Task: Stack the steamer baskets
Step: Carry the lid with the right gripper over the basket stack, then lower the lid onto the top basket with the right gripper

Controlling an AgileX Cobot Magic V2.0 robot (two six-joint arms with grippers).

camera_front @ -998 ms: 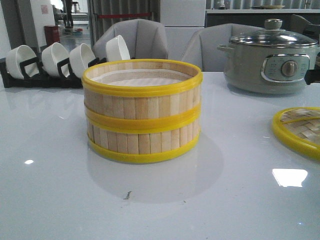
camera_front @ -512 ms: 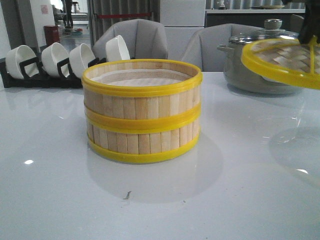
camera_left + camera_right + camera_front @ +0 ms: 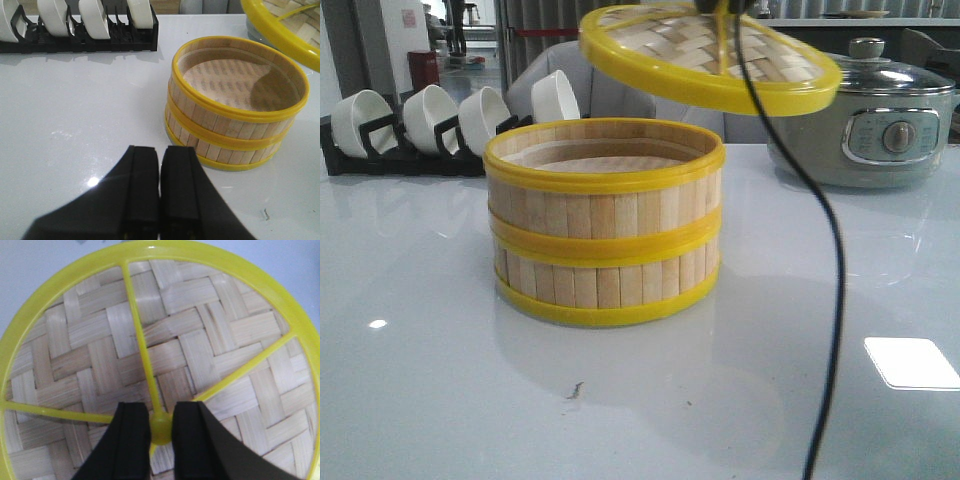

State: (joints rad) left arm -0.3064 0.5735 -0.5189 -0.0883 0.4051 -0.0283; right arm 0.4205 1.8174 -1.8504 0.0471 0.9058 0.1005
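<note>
the two round steamer baskets of pale bamboo slats with yellow plastic rims (image 3: 604, 222) stand one on the other at the centre of the front view, on the glossy white table (image 3: 420, 380); their rims look aligned all round. in the left wrist view the stack sits in the right half of the frame, and the bare tan bamboo bottom (image 3: 225, 80) shows inside the top ring.

the right gripper (image 3: 161, 432) has its black jaws clamped on the small yellow knob (image 3: 161, 426) of the flat woven bamboo lid with a yellow rim and yellow spokes (image 3: 708, 52). that lid hangs tilted in the upper middle of the front view, above the stack and offset toward the right of the frame, not touching it. a black cable (image 3: 825, 260) hangs down across the right of centre in that view.

the stacking itself looks done, so the step in hand seems to be capping the stack. to do it well, the lid probably needs to be levelled first, then brought over the centre of the top rim and lowered straight, so its yellow edge seats evenly rather than catching one side and pushing the top basket off line.

the left gripper (image 3: 160, 165), at the bottom centre of its own view, has its jaws pressed together on nothing, near the stack but apart from it. the grey-green electric pot with a glass lid (image 3: 865, 110) at the upper right and the black rack of white bowls (image 3: 430, 125) at the upper left stand well apart.
</note>
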